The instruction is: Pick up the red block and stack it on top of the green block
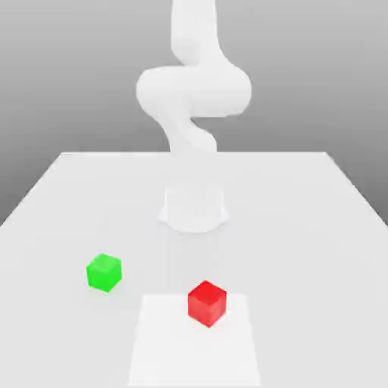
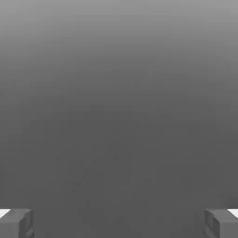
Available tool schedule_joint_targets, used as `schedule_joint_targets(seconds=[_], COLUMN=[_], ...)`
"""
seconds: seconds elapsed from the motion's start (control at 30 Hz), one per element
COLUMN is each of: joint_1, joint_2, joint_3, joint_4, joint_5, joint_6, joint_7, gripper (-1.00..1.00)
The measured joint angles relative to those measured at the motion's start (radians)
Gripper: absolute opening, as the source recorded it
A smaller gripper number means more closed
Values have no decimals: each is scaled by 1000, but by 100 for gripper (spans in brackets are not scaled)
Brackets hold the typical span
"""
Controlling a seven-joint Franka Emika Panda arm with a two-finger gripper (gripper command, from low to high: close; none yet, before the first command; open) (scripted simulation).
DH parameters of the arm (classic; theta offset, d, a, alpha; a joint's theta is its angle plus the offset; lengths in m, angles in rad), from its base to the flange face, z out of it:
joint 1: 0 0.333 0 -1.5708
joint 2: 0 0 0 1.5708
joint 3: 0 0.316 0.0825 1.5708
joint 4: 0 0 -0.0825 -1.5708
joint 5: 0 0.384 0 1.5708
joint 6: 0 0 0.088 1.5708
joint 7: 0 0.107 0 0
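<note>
The two-finger gripper (image 2: 119,225) stands spread wide with nothing between its grey fingertips (image 2: 16,223). In the exterior view the small glossy red cube (image 1: 207,303) rests on the flat white table (image 1: 318,227), with the small bright green cube (image 1: 104,272) apart toward that view's left. To grasp well, centre the open jaws over the red cube, square to its faces, before descending.
</note>
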Motion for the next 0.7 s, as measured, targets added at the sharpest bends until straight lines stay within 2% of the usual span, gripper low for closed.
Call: schedule_joint_targets(seconds=[0.37,0.57,0.7], joint_1=[157,210,222], joint_2=[372,623,787], joint_3=[-129,-161,-146], joint_4=[-299,-479,-491], joint_5=[-6,-24,43], joint_6=[259,432,562], joint_7=[-418,-672,-768], gripper=[0,0,0])
